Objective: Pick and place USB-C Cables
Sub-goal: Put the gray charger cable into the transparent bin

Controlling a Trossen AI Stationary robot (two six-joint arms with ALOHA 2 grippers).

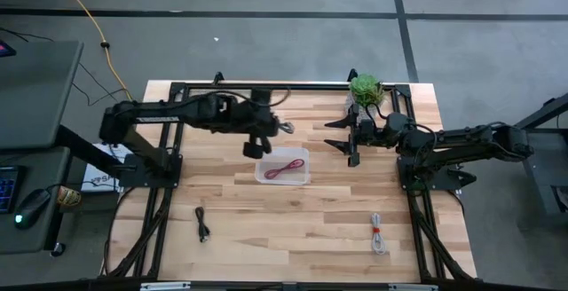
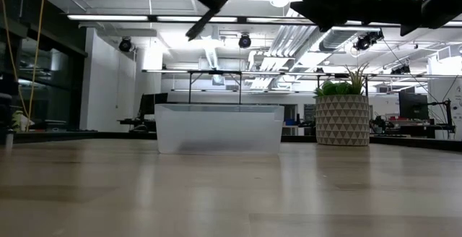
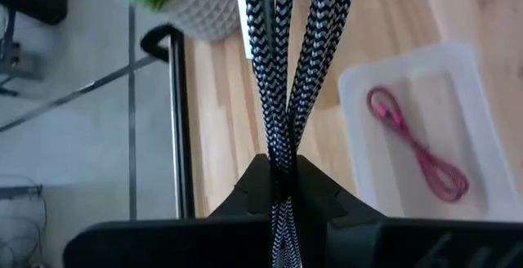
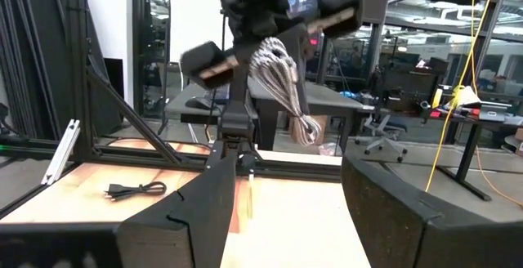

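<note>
Left end effector [image 1: 258, 146] hangs above the clear bin [image 1: 302, 178], clamped on the grey cable [image 3: 286, 72].

Overhead looks straight down, low camera skims the tabletop; both share the clear bin [image 1: 283, 168].

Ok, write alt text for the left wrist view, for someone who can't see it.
The left claw is shut on a grey braided cable, whose strands hang in front of the camera. Beyond it on the wooden table sits a clear bin holding a dark red cable, with a potted plant farther off.
</note>
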